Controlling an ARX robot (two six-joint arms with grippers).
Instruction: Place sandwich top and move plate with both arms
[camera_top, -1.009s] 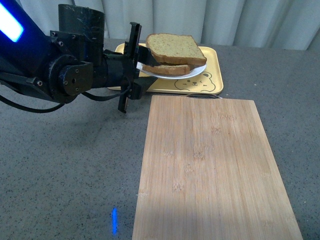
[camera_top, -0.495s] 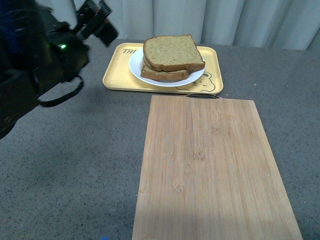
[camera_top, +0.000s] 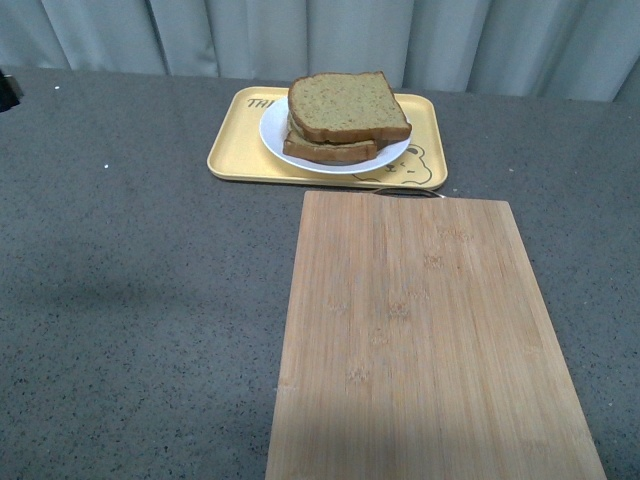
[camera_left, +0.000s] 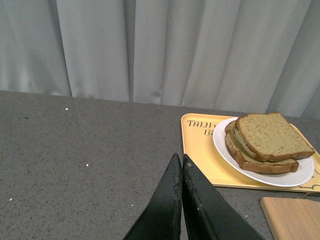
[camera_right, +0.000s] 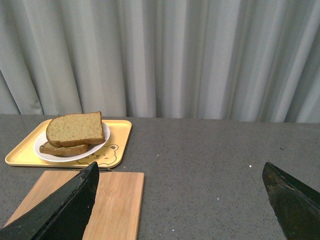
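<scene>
The sandwich top lies on a second bread slice on the round white plate, which rests on the yellow tray at the back of the table. In the left wrist view the sandwich top and plate sit well beyond my left gripper, whose fingers are pressed shut with nothing between them. My right gripper is open and empty, far from the plate and the sandwich top. Only a tip of my left gripper shows in the front view, at its left edge.
A large wooden cutting board lies in front of the tray, running to the near table edge. Grey speckled tabletop spreads to the left. Pale curtains hang behind the table.
My left arm, which held the plate's left side above the tray a second ago, has let go and pulled away left almost out of the front view. The plate with the sandwich now rests on the tray.
</scene>
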